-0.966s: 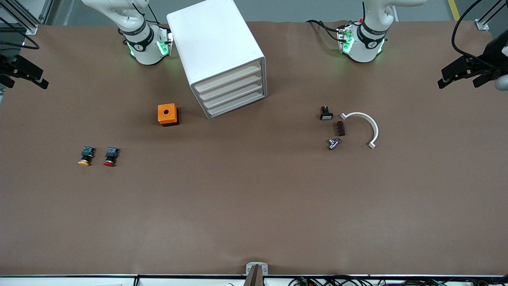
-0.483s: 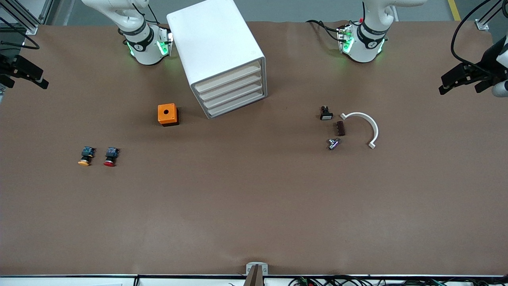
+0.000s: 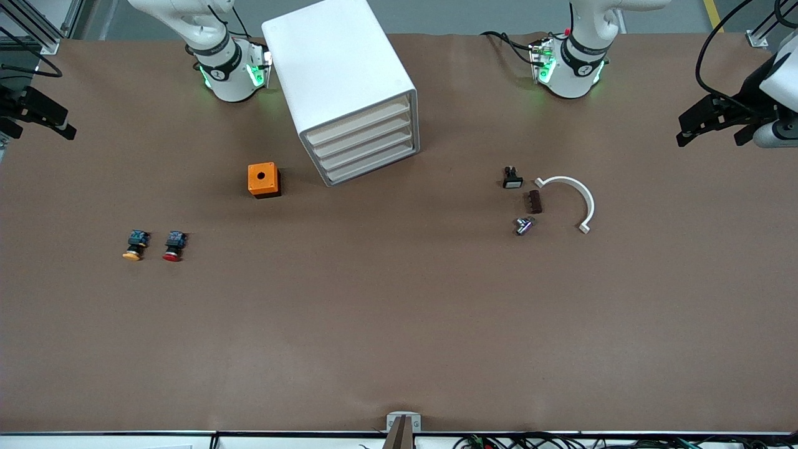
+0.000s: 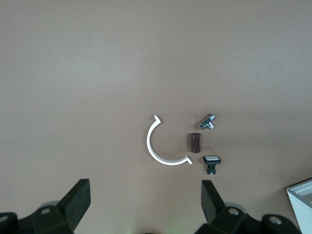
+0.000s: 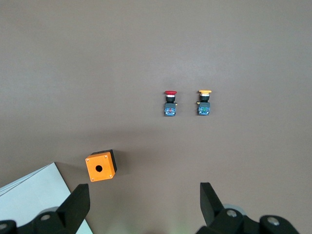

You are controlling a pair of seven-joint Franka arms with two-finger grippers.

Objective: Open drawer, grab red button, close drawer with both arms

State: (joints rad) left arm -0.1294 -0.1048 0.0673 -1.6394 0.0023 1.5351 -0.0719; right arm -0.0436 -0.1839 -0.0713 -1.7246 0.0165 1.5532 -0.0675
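The white cabinet (image 3: 340, 75) stands between the arm bases, and all four of its beige-fronted drawers (image 3: 363, 146) are shut. The red-capped button (image 3: 173, 246) lies on the table toward the right arm's end, beside the orange-capped button (image 3: 133, 246). Both show in the right wrist view, the red button (image 5: 170, 103) and the orange-capped one (image 5: 204, 103). My right gripper (image 3: 40, 128) hangs open and empty over the right arm's end of the table (image 5: 144, 202). My left gripper (image 3: 711, 136) hangs open and empty over the left arm's end (image 4: 146, 200).
An orange box with a hole (image 3: 263, 179) sits beside the cabinet (image 5: 100, 165). Toward the left arm's end lie a white arc clip (image 3: 576, 193), a brown block (image 3: 535, 201), a black switch (image 3: 512, 178) and a metal part (image 3: 524, 225).
My left gripper has shifted a little toward the middle of the table. The right arm and all the things on the table have not moved.
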